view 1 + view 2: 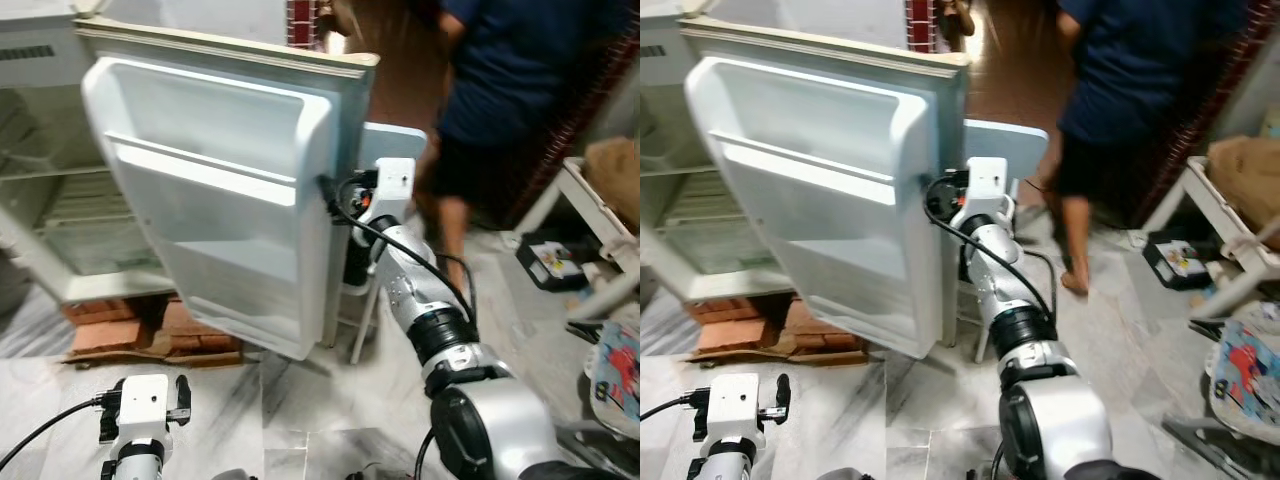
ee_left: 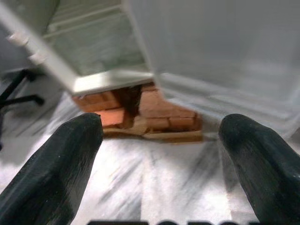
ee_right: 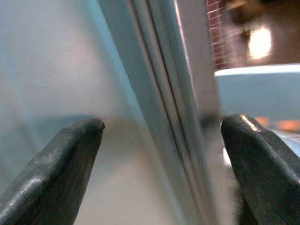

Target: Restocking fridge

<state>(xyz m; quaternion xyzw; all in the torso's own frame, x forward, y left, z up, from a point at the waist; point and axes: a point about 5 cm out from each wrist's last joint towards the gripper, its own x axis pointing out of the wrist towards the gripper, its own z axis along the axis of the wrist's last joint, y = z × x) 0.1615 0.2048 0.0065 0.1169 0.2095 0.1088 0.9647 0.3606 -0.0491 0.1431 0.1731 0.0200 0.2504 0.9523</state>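
— Nearest to me, what are you seeing?

— Low at my left, the left end effector (image 2: 159,154) is hanging over the marble floor (image 1: 300,400), its fingers (image 2: 56,164) spread wide with nothing between them. It is pointing toward the bricks (image 2: 154,110) propping up the fridge (image 1: 60,200).

— And the right side?

— I am reaching the right arm (image 1: 430,310) out to the free edge of the open fridge door (image 1: 220,190). The right end effector (image 3: 161,154) is sitting spread around that edge, one finger (image 3: 51,168) on the inner liner side, the other on the outer side; I cannot tell whether they are touching it.

— Anyone nearby?

— A person (image 1: 500,110) in a dark shirt is standing behind the door.
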